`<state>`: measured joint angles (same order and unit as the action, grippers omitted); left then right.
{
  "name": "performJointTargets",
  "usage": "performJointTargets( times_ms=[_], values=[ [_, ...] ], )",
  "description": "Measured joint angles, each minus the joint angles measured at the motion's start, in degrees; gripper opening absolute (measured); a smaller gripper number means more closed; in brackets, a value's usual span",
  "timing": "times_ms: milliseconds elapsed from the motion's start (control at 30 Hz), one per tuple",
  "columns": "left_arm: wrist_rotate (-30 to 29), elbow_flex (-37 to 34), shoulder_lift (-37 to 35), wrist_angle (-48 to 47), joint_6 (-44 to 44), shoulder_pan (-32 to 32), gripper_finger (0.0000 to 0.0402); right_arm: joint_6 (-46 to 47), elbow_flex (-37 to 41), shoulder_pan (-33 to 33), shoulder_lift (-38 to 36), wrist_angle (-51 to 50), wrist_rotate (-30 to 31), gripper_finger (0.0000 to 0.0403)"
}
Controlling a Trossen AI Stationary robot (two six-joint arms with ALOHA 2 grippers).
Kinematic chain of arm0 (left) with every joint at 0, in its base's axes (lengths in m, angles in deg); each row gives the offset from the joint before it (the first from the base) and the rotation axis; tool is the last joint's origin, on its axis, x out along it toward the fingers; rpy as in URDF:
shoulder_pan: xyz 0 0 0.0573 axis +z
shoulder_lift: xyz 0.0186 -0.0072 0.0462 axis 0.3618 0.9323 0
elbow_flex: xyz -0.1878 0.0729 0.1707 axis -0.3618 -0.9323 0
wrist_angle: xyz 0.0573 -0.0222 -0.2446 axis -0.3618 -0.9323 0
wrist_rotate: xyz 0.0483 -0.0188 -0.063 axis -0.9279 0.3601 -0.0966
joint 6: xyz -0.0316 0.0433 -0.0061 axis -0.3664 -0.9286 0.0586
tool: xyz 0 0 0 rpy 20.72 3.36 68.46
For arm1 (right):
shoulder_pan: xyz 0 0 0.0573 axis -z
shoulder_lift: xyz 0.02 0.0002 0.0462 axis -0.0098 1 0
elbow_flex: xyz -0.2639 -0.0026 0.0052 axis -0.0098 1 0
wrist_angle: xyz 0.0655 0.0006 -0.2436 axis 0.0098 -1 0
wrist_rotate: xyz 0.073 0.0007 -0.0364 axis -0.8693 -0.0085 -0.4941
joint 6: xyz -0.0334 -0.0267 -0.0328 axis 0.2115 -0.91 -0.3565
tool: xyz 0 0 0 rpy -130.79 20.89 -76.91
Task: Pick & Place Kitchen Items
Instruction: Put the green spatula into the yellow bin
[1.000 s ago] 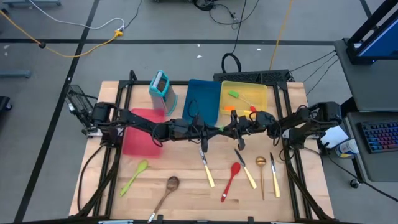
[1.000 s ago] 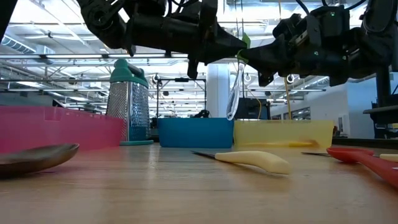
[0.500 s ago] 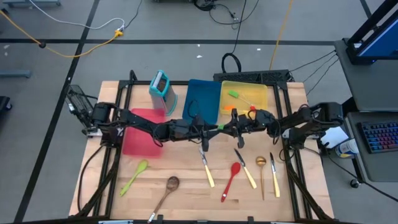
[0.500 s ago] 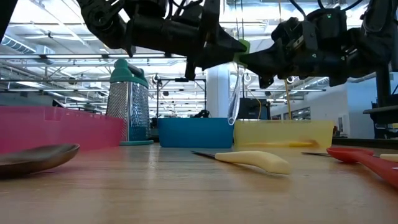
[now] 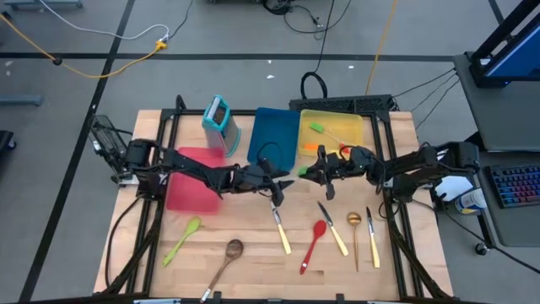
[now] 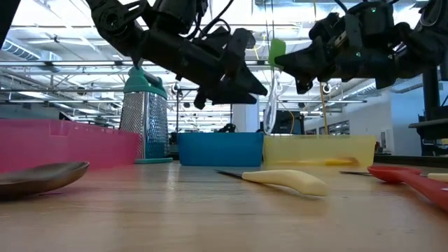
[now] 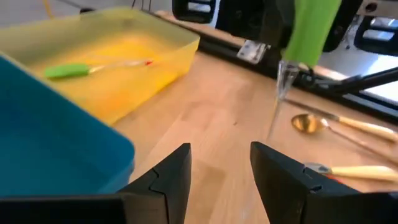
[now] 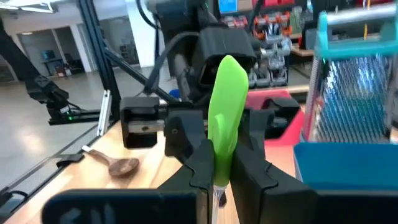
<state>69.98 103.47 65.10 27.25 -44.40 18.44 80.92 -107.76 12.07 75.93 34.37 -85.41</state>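
A small spatula with a green head (image 8: 225,99) and a clear handle (image 6: 269,105) hangs above the table's middle, in front of the yellow tray (image 5: 331,143). My right gripper (image 8: 219,168) is shut on it, reaching in from the table's right (image 5: 314,169). My left gripper (image 7: 221,168) stands open just left of the spatula (image 5: 283,174), tipped down and holding nothing. Other utensils lie flat on the wood: a green spoon (image 5: 184,238), a wooden spoon (image 5: 226,257), a red spoon (image 5: 315,243), a gold spoon (image 5: 354,232) and cream-handled knives (image 5: 281,230). My right gripper pinches the lower part of the spatula's green head (image 8: 222,155) between its two fingers. The fingers lie about level and come from the table's right side, across the spatula. The spatula stands upright and clear of the table, head up, clear handle (image 7: 280,93) hanging below the fingers.
At the back stand a red tray (image 5: 192,177), a blue tray (image 5: 274,135) and the yellow tray, which holds a green spatula (image 5: 317,127). A teal upright grater (image 5: 218,114) stands beside the blue tray. Bare wood lies at the near left.
My left gripper has opened, let go of the spatula and tipped downward, drawing back a little toward the table's left. The spatula stays upright in my right gripper, which has barely moved.
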Motion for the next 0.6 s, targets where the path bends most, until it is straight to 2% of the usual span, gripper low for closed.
performJointTargets(
  times_ms=[600],
  values=[
    [0.02, 0.02, 0.33, 6.68, -5.6, -2.32, 0.0157, 0.39, 0.0, -0.66, 0.04, 2.43, 0.16, 0.0025]
  ],
)
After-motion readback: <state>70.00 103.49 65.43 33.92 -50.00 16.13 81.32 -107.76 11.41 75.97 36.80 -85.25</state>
